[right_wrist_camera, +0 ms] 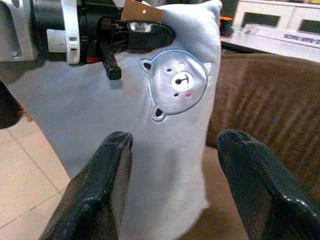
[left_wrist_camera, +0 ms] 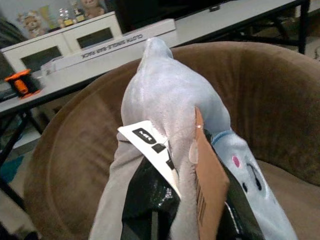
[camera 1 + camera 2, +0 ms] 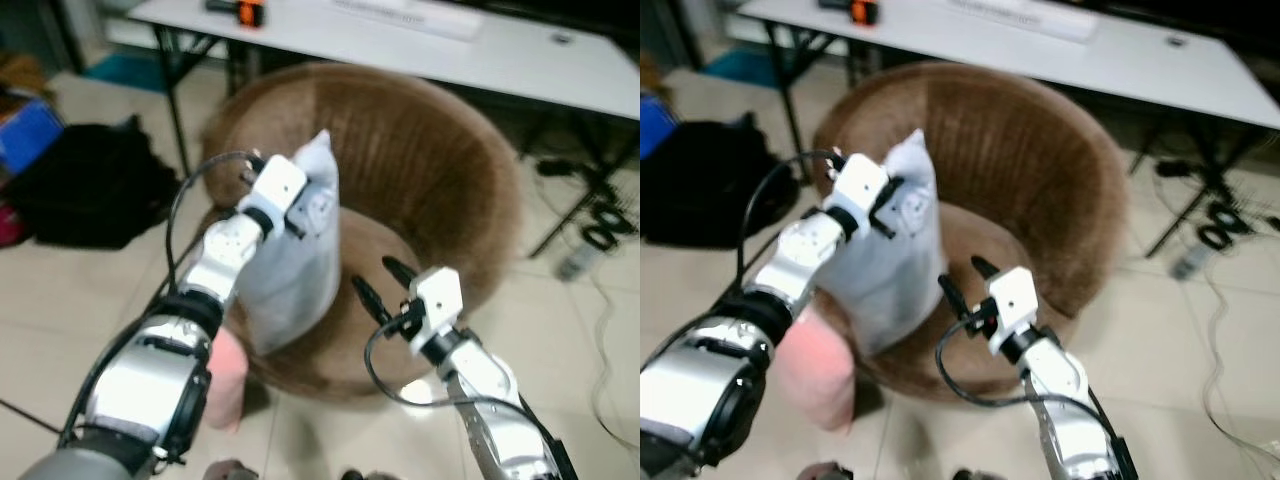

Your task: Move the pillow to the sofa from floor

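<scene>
Left gripper (image 3: 300,205) of mine pinches the pale grey bear-face pillow (image 3: 295,270) above the round brown sofa (image 3: 420,170), right gripper (image 3: 385,285) spread wide beside it.

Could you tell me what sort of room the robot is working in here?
Probably a living room at home: a round brown sofa chair on a tiled floor, a long white table behind it, and a bear-print pillow held by the left gripper.

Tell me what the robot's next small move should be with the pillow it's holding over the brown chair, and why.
Probably lower the left pincer a little and then let go. It is shut on the top edge of the grey pillow, which hangs upright with its lower end at the front of the round brown chair's seat. The right pincer is open beside it, holding nothing, and could steady the pillow.
</scene>
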Controlling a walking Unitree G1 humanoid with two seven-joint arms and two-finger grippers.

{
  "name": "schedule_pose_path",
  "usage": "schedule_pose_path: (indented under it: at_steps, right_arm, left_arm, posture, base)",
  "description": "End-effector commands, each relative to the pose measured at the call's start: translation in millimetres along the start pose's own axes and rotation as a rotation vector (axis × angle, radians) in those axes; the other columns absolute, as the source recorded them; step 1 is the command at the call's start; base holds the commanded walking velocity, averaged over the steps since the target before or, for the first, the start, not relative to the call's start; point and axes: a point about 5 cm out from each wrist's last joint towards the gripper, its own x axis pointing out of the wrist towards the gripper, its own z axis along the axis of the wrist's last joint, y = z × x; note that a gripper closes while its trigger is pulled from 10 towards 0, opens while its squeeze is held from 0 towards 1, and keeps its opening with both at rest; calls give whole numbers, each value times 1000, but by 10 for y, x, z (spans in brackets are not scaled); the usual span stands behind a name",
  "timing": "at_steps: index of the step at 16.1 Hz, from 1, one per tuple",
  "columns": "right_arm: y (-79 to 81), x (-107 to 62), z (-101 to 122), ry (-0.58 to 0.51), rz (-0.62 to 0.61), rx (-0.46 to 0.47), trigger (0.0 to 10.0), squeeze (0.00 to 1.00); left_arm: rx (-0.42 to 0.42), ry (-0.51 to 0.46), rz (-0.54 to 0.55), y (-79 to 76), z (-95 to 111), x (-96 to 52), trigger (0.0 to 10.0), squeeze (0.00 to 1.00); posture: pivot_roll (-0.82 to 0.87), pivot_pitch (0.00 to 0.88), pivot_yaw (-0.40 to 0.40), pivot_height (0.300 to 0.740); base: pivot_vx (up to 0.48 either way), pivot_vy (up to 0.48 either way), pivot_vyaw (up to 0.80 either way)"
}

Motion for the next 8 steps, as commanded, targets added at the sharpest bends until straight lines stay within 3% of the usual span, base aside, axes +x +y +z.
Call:
schedule_pose_path:
  at_steps: [1, 8]
  right_arm:
    - [-35, -23, 9, 10, -8, -5, 10000, 0]
    - [42, -24, 34, 3, 10, -4, 10000, 0]
  left_arm:
    - [16, -57, -12, -19, 165, 77, 0, 0]
    - [56, -51, -65, -106, 203, 120, 0, 0]
  posture:
    - [-2, 118, -93, 740]
    - [-14, 147, -79, 740]
  base:
    - [480, 0, 0]
    - [480, 0, 0]
